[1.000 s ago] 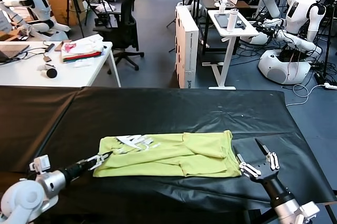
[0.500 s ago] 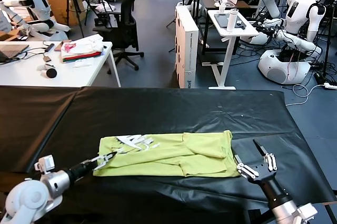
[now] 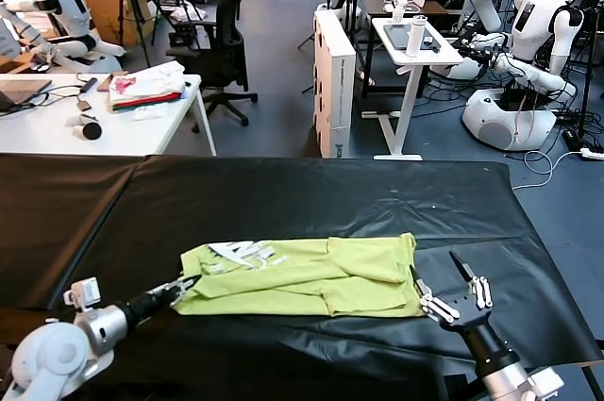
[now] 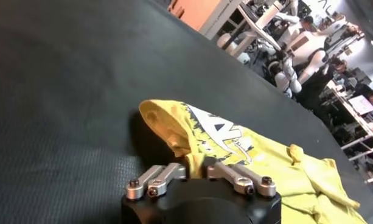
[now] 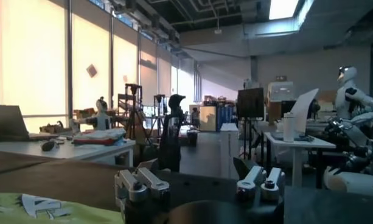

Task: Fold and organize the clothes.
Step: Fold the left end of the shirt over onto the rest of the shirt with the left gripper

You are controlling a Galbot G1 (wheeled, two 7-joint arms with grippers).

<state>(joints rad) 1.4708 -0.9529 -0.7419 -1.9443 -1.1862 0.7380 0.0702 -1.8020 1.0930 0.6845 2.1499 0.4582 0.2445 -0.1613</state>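
Note:
The lime yellow-green T-shirt (image 3: 311, 276) lies folded into a long band on the black table (image 3: 311, 198), white print at its left end. My left gripper (image 3: 182, 286) is low at the shirt's front left corner, closing on a fold of the yellow cloth; in the left wrist view the cloth (image 4: 192, 137) runs between the jaws of the gripper (image 4: 196, 165). My right gripper (image 3: 444, 283) is open and empty, just off the shirt's right edge. In the right wrist view its gripper (image 5: 195, 170) faces across the table, with the shirt (image 5: 40, 210) at the side.
A white desk (image 3: 104, 123) with a white-pink-red cloth pile (image 3: 146, 85) stands beyond the table's far left. An office chair (image 3: 222, 42), a white stand (image 3: 411, 52) and other robots (image 3: 528, 52) are farther back. The table's front edge lies just below both grippers.
The left gripper has started closing on the shirt's front left corner. The right gripper has moved a little left, closer to the shirt's right edge.

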